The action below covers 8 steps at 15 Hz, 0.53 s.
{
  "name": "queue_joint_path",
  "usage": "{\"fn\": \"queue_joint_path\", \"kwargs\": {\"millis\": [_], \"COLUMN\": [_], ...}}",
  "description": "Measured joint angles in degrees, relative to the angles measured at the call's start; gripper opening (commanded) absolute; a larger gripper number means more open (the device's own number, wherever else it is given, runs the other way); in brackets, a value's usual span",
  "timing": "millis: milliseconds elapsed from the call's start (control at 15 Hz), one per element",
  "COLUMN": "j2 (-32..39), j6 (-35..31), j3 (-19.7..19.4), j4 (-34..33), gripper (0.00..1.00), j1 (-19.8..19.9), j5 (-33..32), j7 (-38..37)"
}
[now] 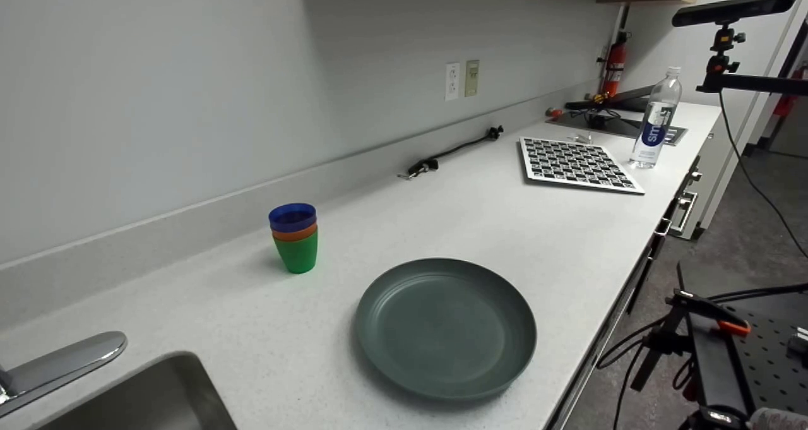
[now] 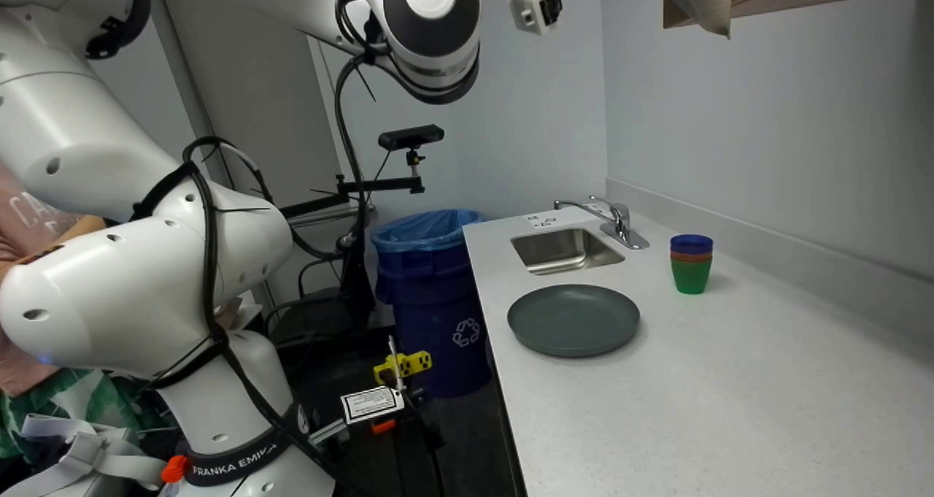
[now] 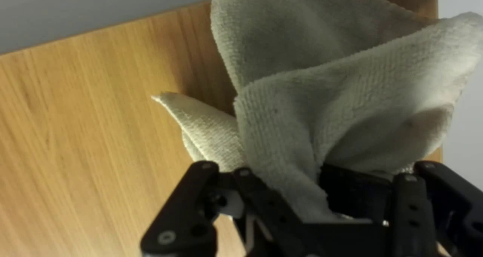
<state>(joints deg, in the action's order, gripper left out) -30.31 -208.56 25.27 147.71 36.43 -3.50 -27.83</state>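
I've got the gripper (image 3: 307, 196) pinched on the pale cloth (image 3: 332, 85), which flops out ahead of it in folds, in front of the wooden cupboard (image 3: 94, 136).

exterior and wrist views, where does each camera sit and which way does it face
In an exterior view: above the sink end of the counter, facing along it toward the bottle; nothing of the robot made out.
In an exterior view: beside the arm, which fills the picture's left, facing the sink.
Wrist view: on the wrist, facing the cloth held in the hand, wood behind; the hand shows at the bottom.
Both exterior views share the plate, cups and sink, from roughly opposite directions.
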Motion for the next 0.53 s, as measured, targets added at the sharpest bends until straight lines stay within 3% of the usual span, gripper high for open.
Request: {"fn": "queue_joint_path", "kwargs": {"millis": [133, 200, 533], "j2": [0.5, 1.6, 9.3], "j6": [0.6, 0.7, 3.7], "j3": [2.2, 5.2, 20.3], "j4": [0.5, 0.9, 2.5], "gripper": [0.0, 0.0, 0.0], "j1": [0.7, 2.6, 16.0], "j5": [1.8, 3.6, 8.4], "j7": [0.0, 0.3, 3.8]}}
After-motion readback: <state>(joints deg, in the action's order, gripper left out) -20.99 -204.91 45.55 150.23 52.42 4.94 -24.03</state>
